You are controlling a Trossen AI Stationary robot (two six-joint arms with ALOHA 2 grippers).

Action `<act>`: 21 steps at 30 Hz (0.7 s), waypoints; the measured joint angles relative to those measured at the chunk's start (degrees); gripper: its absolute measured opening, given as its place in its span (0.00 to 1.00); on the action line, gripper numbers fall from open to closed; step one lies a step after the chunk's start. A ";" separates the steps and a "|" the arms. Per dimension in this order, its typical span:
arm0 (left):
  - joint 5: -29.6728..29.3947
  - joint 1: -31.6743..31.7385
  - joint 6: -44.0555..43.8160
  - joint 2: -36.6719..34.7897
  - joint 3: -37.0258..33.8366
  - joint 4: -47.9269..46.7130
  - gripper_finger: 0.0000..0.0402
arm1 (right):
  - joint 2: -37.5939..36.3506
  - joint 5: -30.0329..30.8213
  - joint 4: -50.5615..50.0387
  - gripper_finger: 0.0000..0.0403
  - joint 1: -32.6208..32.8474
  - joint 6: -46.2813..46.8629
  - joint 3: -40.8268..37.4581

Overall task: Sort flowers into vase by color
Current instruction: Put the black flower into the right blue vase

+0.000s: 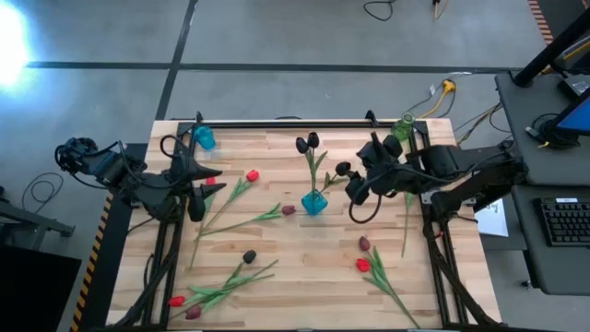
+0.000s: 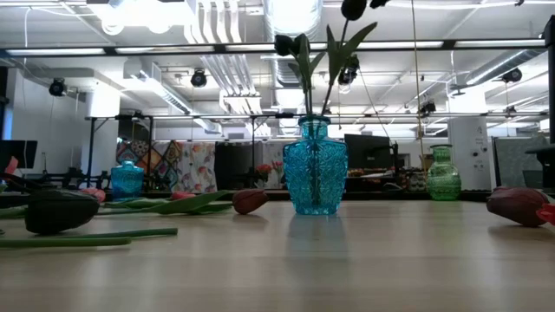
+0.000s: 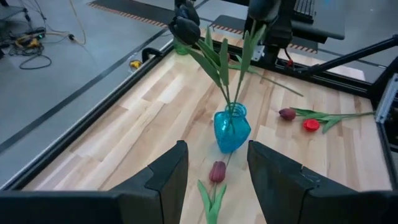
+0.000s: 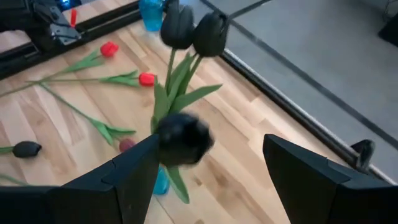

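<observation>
Several flowers (image 1: 241, 195) lie loose on the wooden table (image 1: 295, 277), and they look light and soft: thin green stems that surely bend, and small heads of red, black or dark maroon.

Nearest, at the lower left of the high view, a small heap of flowers (image 1: 217, 288) lies with red and dark heads mixed and stems crossing. At the lower right two more (image 1: 369, 263) lie side by side. I judge that the best place to hold a flower is the bare stem, a little under the head, because the head would be crushed and the leaves would slip.

In the middle of the frame stands the blue vase (image 1: 313, 201) with black flowers (image 1: 307, 143) in it. It seems narrow and easy to tip, so a stem must enter it gently. A dark red flower (image 1: 288, 210) lies just beside it.

At the middle left hangs the left gripper (image 1: 195, 184), its fingers half spread and holding nothing. At the middle right is the right gripper (image 1: 355, 189), fingers spread wide; one black head (image 4: 183, 138) is between them in its own view, but I cannot tell if they touch it.

Farthest, at the upper edge, stand a second blue vase (image 1: 204, 137) on the left and a green vase (image 1: 403, 127) on the right.
</observation>
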 joint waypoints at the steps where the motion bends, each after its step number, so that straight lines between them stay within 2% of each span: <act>1: 0.75 0.01 -0.08 0.00 0.01 0.00 0.38 | 0.00 0.11 -0.31 0.69 0.00 -0.06 0.49; 4: 3.44 -0.04 -0.51 0.04 0.01 0.00 0.38 | 0.00 0.10 -1.08 0.69 0.06 -0.09 1.78; 11: 4.09 -0.45 -5.18 0.55 0.01 0.02 0.40 | 0.00 0.66 -1.04 0.69 0.74 -1.32 5.86; 16: 8.81 -3.12 -8.75 2.71 -0.16 0.09 0.49 | -0.02 5.82 -0.76 0.67 3.05 -2.19 10.67; 21: 16.29 -8.82 -14.72 6.18 -2.53 0.01 0.59 | 1.05 6.26 -0.04 0.65 5.60 -1.33 13.05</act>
